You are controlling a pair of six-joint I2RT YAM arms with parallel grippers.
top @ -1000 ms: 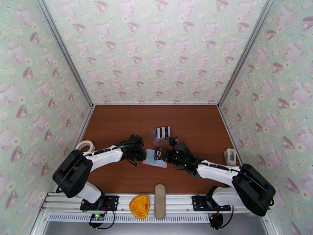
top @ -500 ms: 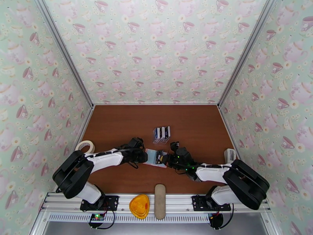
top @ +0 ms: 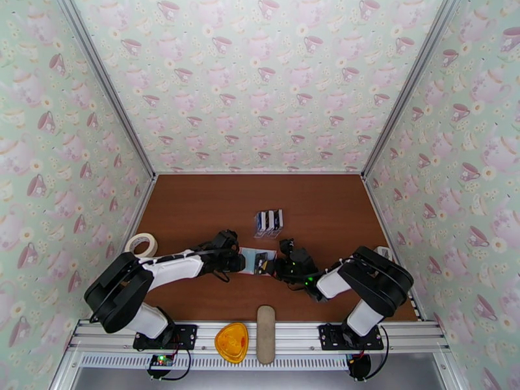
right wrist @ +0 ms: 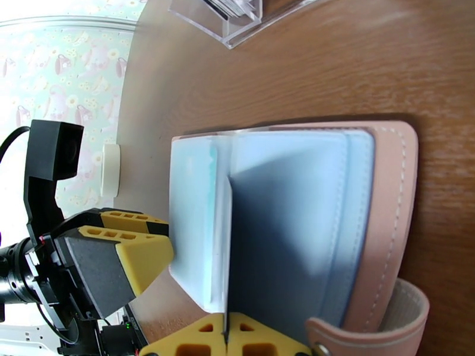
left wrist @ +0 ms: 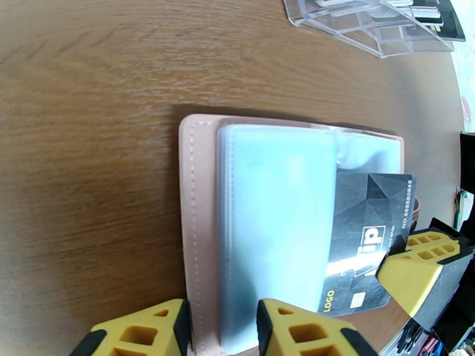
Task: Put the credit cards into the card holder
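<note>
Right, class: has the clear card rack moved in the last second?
No. The rack sits at the same spot relative to the tape roll.

In the left wrist view, the black credit card [left wrist: 371, 232] stays sharp toward 9 o'clock over a cloudy sleeve of the card holder [left wrist: 199, 232]. The left claw [left wrist: 222, 330] is cropped at 6 o'clock, so its grip is unclear. The clear rack [left wrist: 362, 25] is cropped at 1 o'clock.

Bright, even light.
Soft shadow beside card holder [left wrist: 199, 232]; glare streak on black card [left wrist: 368, 215]; wrist-view edges warped.
</note>
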